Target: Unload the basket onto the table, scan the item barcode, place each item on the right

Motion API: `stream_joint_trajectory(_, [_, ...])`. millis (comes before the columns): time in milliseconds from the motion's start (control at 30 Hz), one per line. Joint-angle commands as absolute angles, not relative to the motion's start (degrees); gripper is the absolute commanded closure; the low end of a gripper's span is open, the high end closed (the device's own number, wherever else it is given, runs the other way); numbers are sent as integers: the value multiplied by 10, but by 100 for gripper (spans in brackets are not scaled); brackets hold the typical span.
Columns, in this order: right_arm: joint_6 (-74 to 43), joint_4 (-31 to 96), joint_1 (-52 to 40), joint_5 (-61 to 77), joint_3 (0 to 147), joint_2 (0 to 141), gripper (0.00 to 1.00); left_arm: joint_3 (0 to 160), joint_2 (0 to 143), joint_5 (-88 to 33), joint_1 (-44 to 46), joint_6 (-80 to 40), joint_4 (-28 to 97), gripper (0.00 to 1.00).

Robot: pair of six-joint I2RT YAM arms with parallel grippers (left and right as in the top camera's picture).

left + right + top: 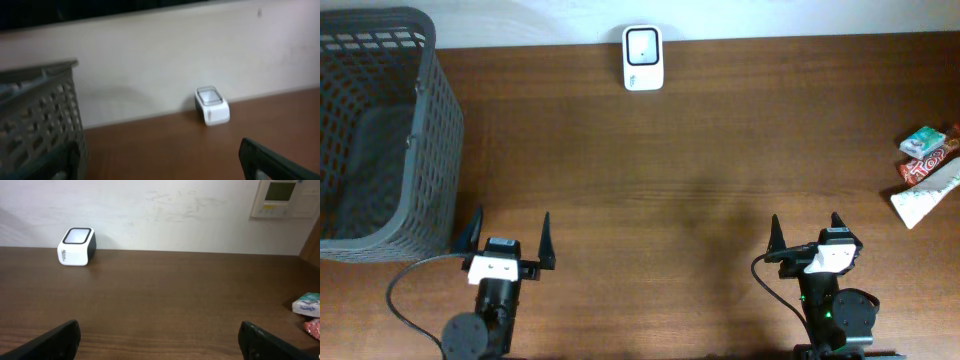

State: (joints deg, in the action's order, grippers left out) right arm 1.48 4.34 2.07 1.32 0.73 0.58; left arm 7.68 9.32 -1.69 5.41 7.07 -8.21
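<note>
I can read nothing for certain on my feeds. The white scanner [76,246] has a dark line of print on its side, too small to make out. Far to its right, the red wrapper [928,168] bears large white letters I cannot resolve. The wall panel [283,198], above and right of the scanner, shows only blur.

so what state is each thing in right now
left gripper, open, empty
right gripper, open, empty
scanner, face up, nothing over it
basket, upright, nothing seen inside
snack packets, lying flat, untouched
</note>
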Motion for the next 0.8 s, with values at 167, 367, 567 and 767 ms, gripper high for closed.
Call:
stream_joint_trajectory(167, [10,46,24,10,3,2,1,5,26,5,28,-9,-115,1])
stream_joint_trajectory(367, [10,46,24,10,3,2,1,5,3,12,1,-50,-49,1])
stream_joint_trajectory(567, [10,46,24,10,3,2,1,5,3,15,1,-43,47,1])
stream_joint_trajectory(767, [10,46,24,10,3,2,1,5,3,14,1,4,49,1])
